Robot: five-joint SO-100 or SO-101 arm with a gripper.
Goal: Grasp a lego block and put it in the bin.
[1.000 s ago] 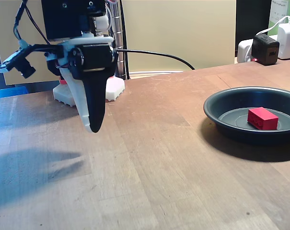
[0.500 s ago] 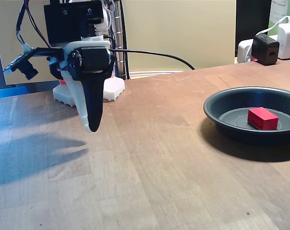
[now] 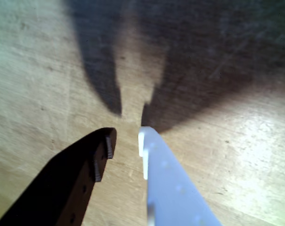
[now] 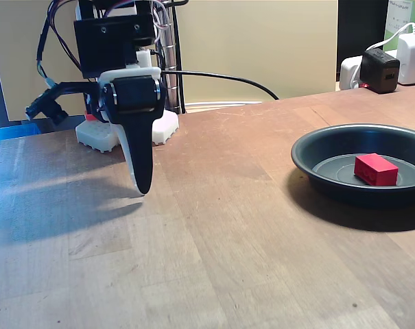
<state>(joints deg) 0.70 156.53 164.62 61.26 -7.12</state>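
Note:
The red lego block (image 4: 375, 169) lies on the flat bottom of the bin (image 4: 315, 159), a shallow dark round pan at the right of the fixed view. My gripper (image 4: 142, 186) hangs far to the left of it, pointing down just above the wooden table, near the arm's base. In the wrist view the gripper (image 3: 126, 139) shows a black finger (image 3: 93, 162) and a white finger (image 3: 163, 179) with a narrow gap between the tips. Only bare wood and shadow lie between them.
The arm's white base (image 4: 162, 127) stands behind the gripper. A black cable (image 4: 228, 77) runs along the back edge. A black power adapter (image 4: 380, 70) and a white charger (image 4: 413, 58) sit at the back right. Bare tabletop separates gripper and bin.
The gripper has lowered toward the table and swung slightly right, hanging more upright. The white finger has drawn in behind the black one. Block and bin have not moved.

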